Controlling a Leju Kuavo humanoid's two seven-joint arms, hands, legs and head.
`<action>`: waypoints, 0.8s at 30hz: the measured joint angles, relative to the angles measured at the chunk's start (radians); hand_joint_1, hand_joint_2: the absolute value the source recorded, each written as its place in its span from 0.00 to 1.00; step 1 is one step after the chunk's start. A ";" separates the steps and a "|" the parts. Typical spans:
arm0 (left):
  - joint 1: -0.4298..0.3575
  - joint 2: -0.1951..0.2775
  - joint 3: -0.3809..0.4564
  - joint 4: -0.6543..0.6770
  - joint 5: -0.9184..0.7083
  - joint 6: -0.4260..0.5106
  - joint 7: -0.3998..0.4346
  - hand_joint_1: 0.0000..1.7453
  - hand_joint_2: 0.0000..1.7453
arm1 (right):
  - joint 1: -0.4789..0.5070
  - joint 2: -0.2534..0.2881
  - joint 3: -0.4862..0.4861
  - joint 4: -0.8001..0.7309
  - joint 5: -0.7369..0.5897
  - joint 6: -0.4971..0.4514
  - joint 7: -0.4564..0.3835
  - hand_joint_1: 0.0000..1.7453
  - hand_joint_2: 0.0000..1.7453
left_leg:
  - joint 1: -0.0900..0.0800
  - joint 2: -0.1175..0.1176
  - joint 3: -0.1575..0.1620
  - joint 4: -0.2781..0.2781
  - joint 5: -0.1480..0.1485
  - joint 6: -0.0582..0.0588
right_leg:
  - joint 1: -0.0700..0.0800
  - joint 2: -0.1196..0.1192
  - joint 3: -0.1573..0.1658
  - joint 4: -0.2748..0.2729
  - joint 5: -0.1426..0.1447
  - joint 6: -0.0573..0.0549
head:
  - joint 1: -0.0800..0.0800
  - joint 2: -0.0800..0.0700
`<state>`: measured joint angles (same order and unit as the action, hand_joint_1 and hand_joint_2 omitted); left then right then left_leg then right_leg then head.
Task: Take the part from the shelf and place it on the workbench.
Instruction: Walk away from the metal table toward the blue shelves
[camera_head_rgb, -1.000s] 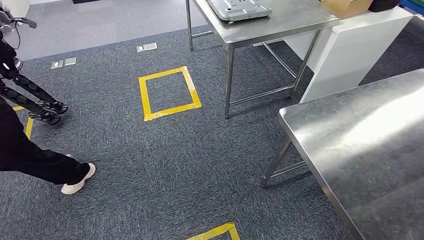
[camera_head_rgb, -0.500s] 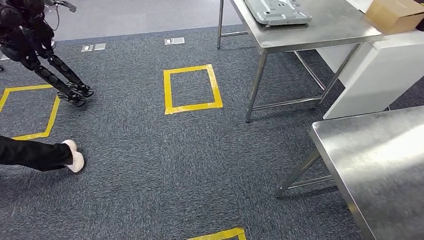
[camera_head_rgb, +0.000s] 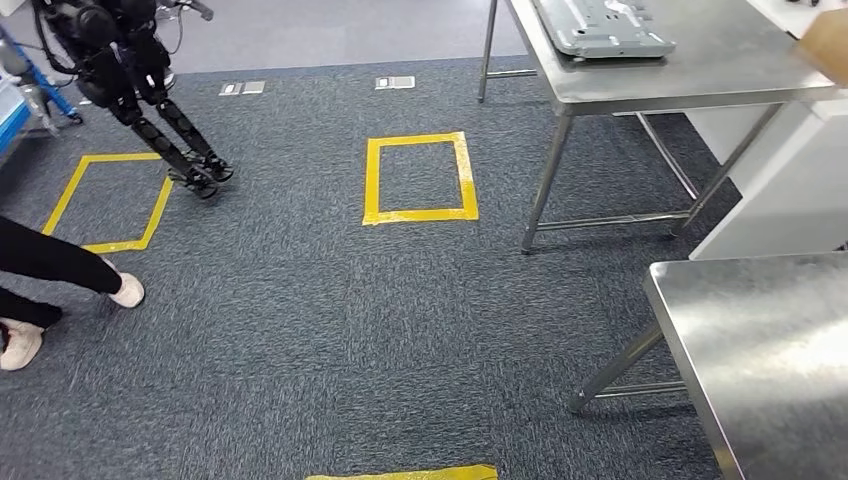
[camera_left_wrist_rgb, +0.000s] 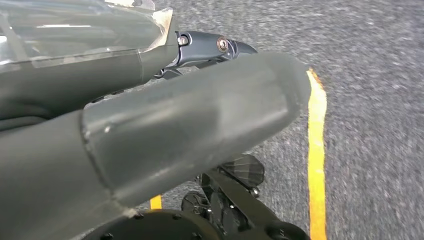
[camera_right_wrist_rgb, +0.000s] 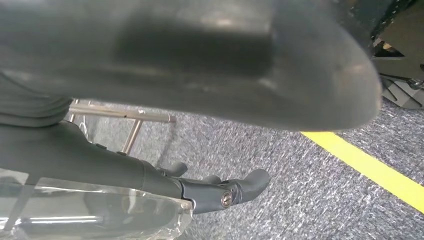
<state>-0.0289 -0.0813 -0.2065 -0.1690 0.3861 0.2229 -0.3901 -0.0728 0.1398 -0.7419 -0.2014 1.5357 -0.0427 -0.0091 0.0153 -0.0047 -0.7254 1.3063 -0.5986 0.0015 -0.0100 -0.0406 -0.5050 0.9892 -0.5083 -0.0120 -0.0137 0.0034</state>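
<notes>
Down at the robot's sides you have the left hand (camera_left_wrist_rgb: 200, 125) and right hand (camera_right_wrist_rgb: 200, 55) hanging slack, fingers apart and holding nothing, probably because no shelf is within reach, while a grey part (camera_head_rgb: 603, 25) lies on the far steel table (camera_head_rgb: 720, 75).

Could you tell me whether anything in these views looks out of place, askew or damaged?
Nothing stands out. The grey part lies flat on the far table, the near table is bare, and the yellow tape square on the carpet looks intact. A person walks past at the left, beside another robot.
</notes>
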 joint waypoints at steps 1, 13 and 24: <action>0.000 0.000 0.000 0.000 0.000 -0.001 -0.001 0.00 0.00 | -0.001 0.000 0.000 0.000 -0.001 0.000 0.000 0.00 0.00 | 0.001 0.004 0.017 -0.033 0.025 0.000 | 0.001 -0.008 0.001 0.000 -0.001 0.000 | 0.000 0.000; -0.004 -0.003 0.001 0.000 0.014 -0.005 -0.014 0.00 0.00 | -0.004 0.000 0.001 0.000 0.014 0.005 0.001 0.00 0.00 | -0.007 -0.002 0.152 -0.308 0.140 0.051 | 0.011 0.026 -0.098 0.225 -0.124 0.022 | 0.008 0.000; 0.000 0.001 0.002 0.001 0.012 -0.013 -0.019 0.00 0.00 | -0.007 0.001 0.001 0.001 0.015 0.006 0.005 0.00 0.00 | -0.006 -0.074 0.141 -0.290 0.133 0.014 | -0.008 0.059 -0.013 0.014 -0.001 0.026 | 0.008 0.000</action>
<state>-0.0293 -0.0800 -0.2043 -0.1682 0.3978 0.2098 -0.4089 -0.0795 0.1412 -0.7410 -0.2007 1.5504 -0.0370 -0.0036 0.0090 -0.0787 -0.5847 1.0160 -0.4652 0.0158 -0.0181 0.0181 -0.5179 1.0037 -0.5091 0.0136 -0.0056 0.0034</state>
